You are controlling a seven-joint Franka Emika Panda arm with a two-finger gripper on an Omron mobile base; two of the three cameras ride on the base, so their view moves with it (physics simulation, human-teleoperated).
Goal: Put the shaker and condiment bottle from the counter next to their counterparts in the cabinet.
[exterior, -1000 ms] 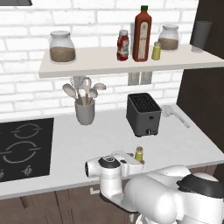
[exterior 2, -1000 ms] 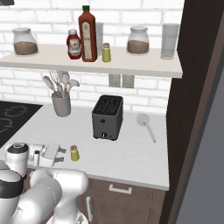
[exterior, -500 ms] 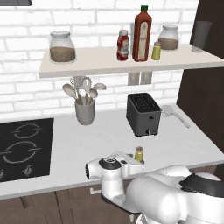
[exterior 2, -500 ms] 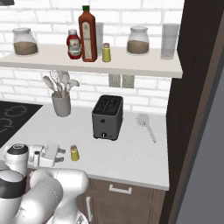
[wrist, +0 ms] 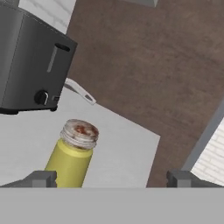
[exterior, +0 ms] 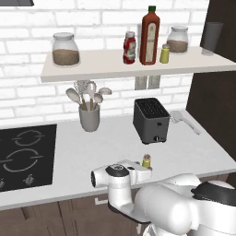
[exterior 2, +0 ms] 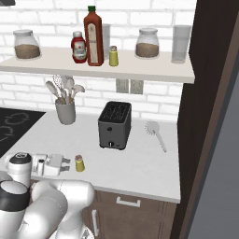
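Shaker (wrist: 72, 157) sits just ahead of the pincer (wrist: 111, 178), upright on the bench (exterior 2: 135, 163), off toward one finger rather than centred in the gap; cap up, long axis vertical. Pincer is wide open, holding nothing, fingers level and pointing along the bench at the shaker's lower body. My read: it needs a small sideways shift to centre and a move forward until the shaker is between the fingers, then close. Beyond it, the toaster (exterior: 151, 120) and dish brush (exterior 2: 155, 133). Further back and up, the cabinet (exterior: 92, 69) already carries the condiment bottle (exterior: 130, 47) just beside the tall sauce bottle (exterior: 150, 34), with the twin shaker (exterior: 164, 53) on its other side.
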